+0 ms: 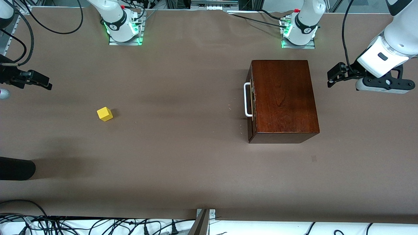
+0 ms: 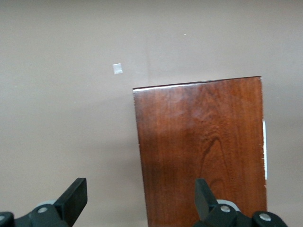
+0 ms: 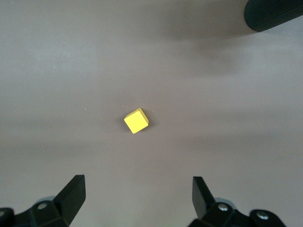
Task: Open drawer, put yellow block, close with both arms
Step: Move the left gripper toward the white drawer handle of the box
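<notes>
On matte brown table (image 1: pixel 183 156), glossy mahogany box (image 1: pixel 284 98), yellow cube (image 1: pixel 104 114); both jaws released.

Lighting is even and bright from overhead. Soft shadows band the table (image 1: pixel 183 156). Mild glare sheens the box (image 2: pixel 199 142) top. Focus is sharp throughout.

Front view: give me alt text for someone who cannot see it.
A closed dark wooden box with a white drawer handle sits toward the left arm's end of a brown table; a yellow block lies toward the right arm's end. The left gripper and right gripper hang open, holding nothing.
</notes>
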Robot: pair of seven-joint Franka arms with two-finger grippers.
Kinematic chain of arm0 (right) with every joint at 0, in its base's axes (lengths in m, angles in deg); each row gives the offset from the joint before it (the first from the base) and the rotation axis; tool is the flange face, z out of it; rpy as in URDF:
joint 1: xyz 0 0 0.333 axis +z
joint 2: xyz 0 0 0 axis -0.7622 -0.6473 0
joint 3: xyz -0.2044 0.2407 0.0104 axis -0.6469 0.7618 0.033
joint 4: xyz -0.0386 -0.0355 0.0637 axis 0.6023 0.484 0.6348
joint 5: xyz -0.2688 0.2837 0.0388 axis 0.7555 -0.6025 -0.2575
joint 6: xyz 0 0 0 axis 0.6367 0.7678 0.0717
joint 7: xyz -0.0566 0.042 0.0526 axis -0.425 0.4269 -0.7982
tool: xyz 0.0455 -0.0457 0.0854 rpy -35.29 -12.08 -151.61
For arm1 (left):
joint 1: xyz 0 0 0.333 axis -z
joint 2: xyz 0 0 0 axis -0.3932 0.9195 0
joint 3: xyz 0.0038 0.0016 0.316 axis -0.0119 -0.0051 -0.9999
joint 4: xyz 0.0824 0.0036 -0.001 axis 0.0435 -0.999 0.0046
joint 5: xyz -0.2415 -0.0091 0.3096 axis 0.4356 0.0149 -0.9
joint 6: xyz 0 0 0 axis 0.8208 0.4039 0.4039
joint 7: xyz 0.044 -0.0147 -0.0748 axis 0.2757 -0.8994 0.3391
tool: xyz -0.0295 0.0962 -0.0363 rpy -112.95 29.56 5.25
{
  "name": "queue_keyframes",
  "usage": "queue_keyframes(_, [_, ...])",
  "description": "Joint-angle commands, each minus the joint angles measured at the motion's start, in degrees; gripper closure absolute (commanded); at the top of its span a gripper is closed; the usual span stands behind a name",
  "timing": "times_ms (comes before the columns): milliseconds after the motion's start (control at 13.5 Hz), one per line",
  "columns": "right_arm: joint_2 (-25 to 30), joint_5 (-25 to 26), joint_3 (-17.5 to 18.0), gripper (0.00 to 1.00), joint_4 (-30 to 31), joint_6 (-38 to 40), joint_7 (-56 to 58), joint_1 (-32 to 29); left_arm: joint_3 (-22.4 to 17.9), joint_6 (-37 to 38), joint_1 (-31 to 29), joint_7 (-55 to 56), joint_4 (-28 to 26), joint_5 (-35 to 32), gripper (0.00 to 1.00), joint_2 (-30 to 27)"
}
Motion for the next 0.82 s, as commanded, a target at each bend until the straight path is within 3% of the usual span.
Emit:
queue_keyframes(0, [-0.22,-0.01,0.19,0.00,-1.01,0.96,-0.60,-0.38,0.57,2.31,-0.74,0.22,-1.51,-2.46,0.00,-2.77])
queue_keyframes(742, [-0.75,-0.01,0.19,0.00,-0.92,0.52,-0.52,-0.38,0.75,2.86,-0.66,0.22,1.21,-2.47,0.00,-1.55])
